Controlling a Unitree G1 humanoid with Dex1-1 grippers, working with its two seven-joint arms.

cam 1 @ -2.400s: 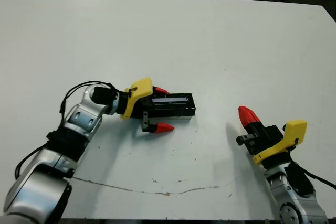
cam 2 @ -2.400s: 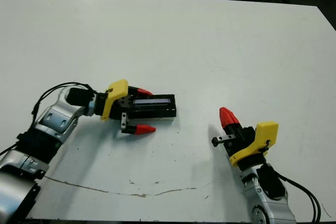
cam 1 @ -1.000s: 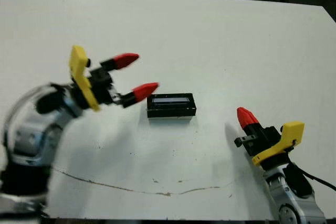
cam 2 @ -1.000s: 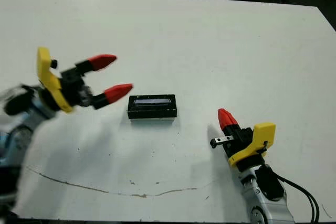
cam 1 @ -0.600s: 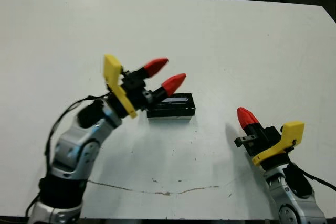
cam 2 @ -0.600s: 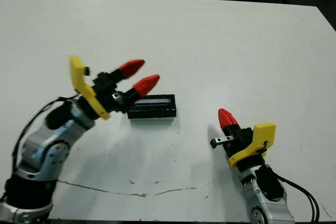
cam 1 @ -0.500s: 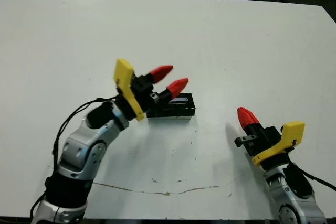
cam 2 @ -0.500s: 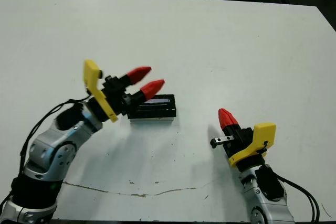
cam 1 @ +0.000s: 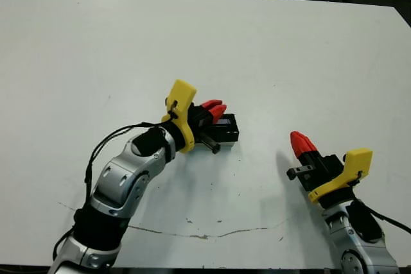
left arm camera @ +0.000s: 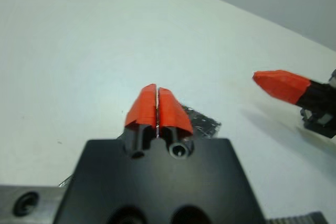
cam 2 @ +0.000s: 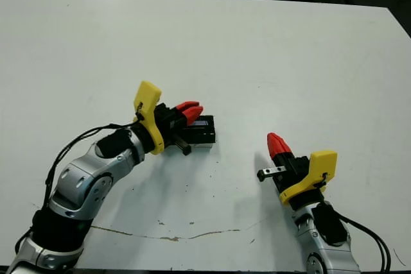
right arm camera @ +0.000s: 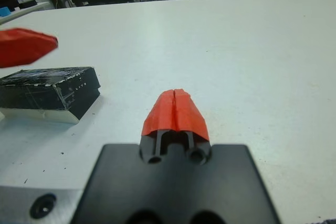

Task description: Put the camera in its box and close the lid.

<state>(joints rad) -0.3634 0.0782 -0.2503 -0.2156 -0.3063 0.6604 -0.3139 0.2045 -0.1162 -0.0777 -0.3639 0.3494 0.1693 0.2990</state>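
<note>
I see the box (right arm camera: pixel 50 88) lying mid-table with the lid (right arm camera: pixel 44 74) on it, my left gripper (cam 1: pixel 214 108), fingers pressed together, over its left end and hiding that part, while my right gripper (cam 1: pixel 300 142), also closed, sits well apart to the right.
</note>
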